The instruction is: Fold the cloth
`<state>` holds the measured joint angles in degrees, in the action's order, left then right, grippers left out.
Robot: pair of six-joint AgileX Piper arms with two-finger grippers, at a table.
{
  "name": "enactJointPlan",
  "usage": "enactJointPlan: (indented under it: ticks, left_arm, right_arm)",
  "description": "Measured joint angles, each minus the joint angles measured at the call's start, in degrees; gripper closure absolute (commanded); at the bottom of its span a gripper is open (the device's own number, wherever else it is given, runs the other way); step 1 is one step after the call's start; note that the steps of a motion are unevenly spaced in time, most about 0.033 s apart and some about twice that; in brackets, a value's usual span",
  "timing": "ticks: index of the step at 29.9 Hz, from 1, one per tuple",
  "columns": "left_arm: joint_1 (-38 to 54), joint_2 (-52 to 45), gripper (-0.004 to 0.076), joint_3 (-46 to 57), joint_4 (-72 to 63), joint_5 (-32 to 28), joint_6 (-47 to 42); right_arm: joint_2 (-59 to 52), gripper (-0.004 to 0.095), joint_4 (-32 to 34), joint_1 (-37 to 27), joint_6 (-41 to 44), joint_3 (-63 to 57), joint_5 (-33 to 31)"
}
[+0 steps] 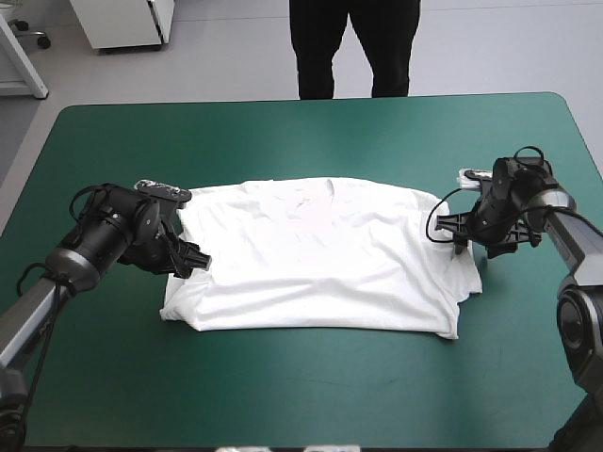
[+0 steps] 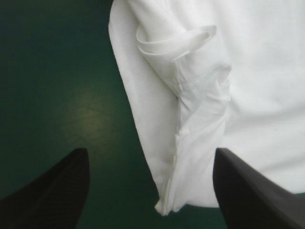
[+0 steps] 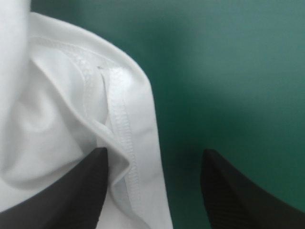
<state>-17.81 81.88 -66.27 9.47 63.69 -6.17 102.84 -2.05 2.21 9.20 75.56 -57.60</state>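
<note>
The white T-shirt [image 1: 320,254] lies spread across the middle of the teal-green table, folded over on itself with a thick front edge. My left gripper [image 1: 188,259] is raised above the shirt's left end, open; in its wrist view the T-shirt's [image 2: 200,114] folded sleeve edge lies between the black fingers [image 2: 57,191], one over bare cover, the other over cloth. My right gripper [image 1: 468,247] is at the shirt's right end, open; there the T-shirt's [image 3: 71,129] stitched hem runs between the fingers [image 3: 243,195], one finger resting on the cloth.
Bare teal-green cover [image 1: 311,386] stretches along the front of the table and behind the shirt toward the far edge [image 1: 311,100].
</note>
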Motion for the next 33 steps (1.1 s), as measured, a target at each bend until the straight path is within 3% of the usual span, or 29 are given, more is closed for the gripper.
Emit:
enactJointPlan:
  ticks: [4, 10, 25, 33]
  left_arm:
    - [0.0, 0.0, 0.0199, 0.0, 0.0, 0.0, 0.0]
    - [0.0, 0.0, 0.0199, 0.0, 0.0, 0.5, 0.0]
    - [0.0, 0.0, 0.0199, 0.0, 0.0, 0.9, 0.0]
    - [0.0, 0.0, 0.0199, 0.0, 0.0, 0.9, 0.0]
  right_arm:
    - [2.2, 0.0413, -1.0, 0.0, -0.4, 0.3, 0.4]
    - [2.9, 0.0925, -1.1, 0.0, -0.5, 0.9, 0.0]
    - [1.7, 0.0925, -3.4, -0.1, -1.0, 1.8, -0.2]
    - [-2.5, 0.0925, -5.3, 5.8, -1.0, 6.2, -1.1]
